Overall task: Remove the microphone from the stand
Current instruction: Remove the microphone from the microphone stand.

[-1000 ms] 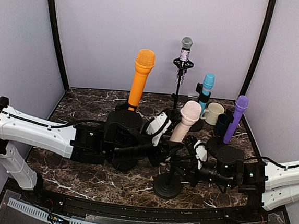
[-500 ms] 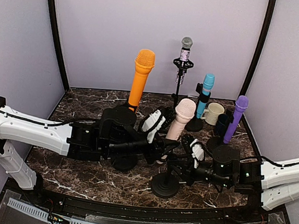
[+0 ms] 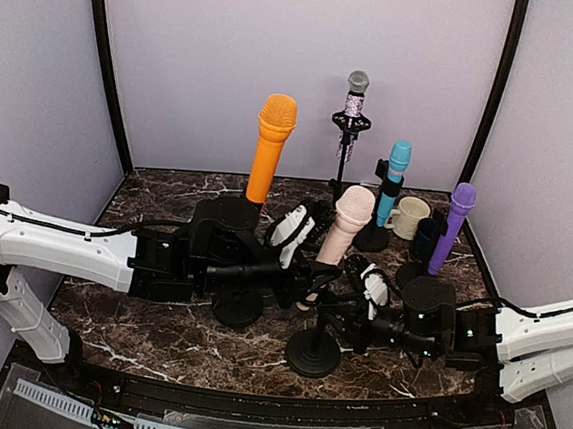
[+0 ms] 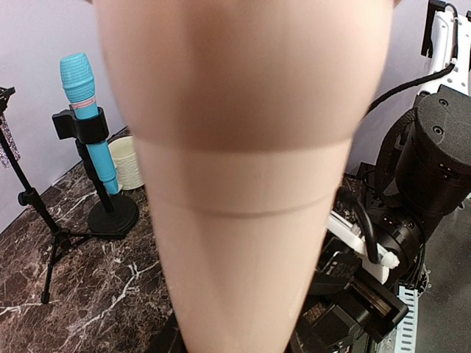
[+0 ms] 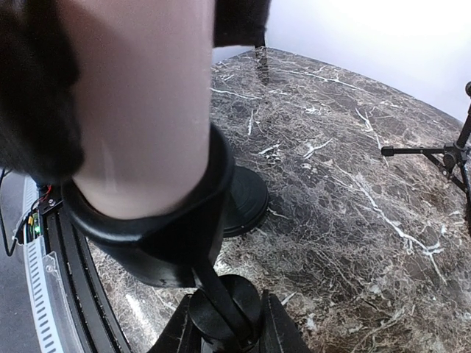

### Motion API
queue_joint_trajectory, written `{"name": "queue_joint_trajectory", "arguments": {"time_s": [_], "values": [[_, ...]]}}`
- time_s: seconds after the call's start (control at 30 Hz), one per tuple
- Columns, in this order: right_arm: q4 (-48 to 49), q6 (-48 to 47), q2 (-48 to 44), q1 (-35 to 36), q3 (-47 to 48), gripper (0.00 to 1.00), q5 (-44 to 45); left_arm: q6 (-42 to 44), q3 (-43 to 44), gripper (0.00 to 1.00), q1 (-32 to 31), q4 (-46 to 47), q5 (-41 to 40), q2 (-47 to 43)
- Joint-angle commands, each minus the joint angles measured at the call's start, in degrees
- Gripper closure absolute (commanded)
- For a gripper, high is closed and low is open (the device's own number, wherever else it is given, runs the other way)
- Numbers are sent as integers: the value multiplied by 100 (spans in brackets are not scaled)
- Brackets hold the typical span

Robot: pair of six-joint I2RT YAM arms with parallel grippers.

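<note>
We find the pink microphone (image 3: 349, 220) near the table's (image 3: 127, 321) near edge, a little right of the middle. It leans back in the clip (image 5: 173, 235) of a round-based stand (image 3: 312, 355). The left gripper (image 3: 312, 267) is clamped across its smooth, tapering body below the head. The right gripper (image 5: 224, 323) is closed narrowly on the stand's thin stem just under the clip, which wraps the body.

We judge that the main risk is a pull off the clip's axis. The body would bind, and the stand, steadied only by its stem, could tip or lift with it. The taper could also let the body slide in the left jaws. The orange microphone (image 3: 270, 143) stands just behind the left gripper, and the purple microphone (image 3: 451, 227) and cream mug (image 3: 410, 217) stand toward the far right corner. A wide swing could knock any of them.

The tabletop is dark, glossy and marble-patterned, and it looks hard, so a dropped microphone would likely bounce or roll. Plain lilac walls (image 3: 300, 55) close in the far and side edges.
</note>
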Motion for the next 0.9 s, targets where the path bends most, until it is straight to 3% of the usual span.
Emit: {"name": "queue_joint_trajectory", "arguments": {"time_s": [0.0, 0.87], "values": [[-1255, 191, 400, 22, -218, 100, -189, -165, 389, 100, -27, 701, 477, -260], [-1241, 193, 520, 22, -191, 100, -189, 107, 635, 100, 215, 927, 1753, -192]]}}
